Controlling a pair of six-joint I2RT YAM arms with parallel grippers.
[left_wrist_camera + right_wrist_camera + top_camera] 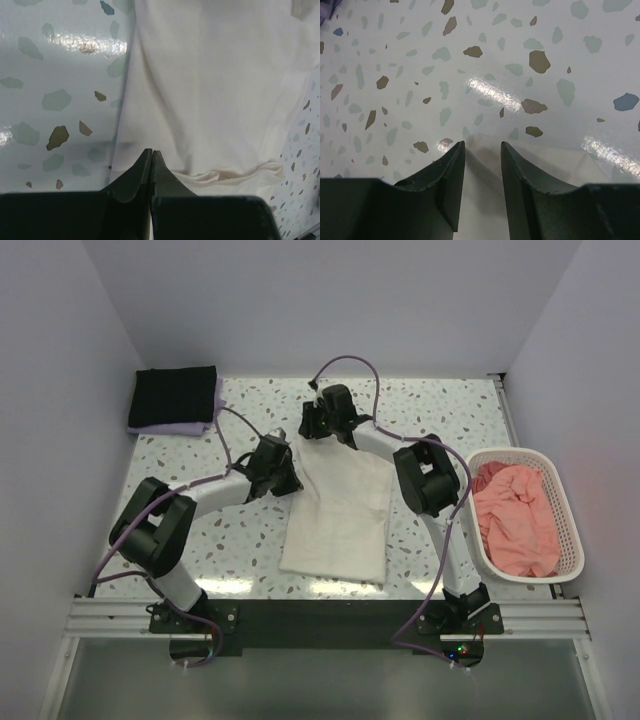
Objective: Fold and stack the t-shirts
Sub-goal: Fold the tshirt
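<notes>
Here, salmon-pink t-shirt point(515, 515) crumpled inside white basket point(566, 525), cream t-shirt point(340, 515) on table point(450, 410)

My arms point(380, 445) cover the far edge of the cream tee point(335, 515); the black tee point(172, 395) hides most of the lavender tee point(175, 428) beneath.

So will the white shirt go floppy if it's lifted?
Probably floppy: the cream t-shirt lies flat with soft wrinkles at its edge, so it would likely droop. It looks thin, so likely light. The glossy table may let it slide if pushed.
</notes>
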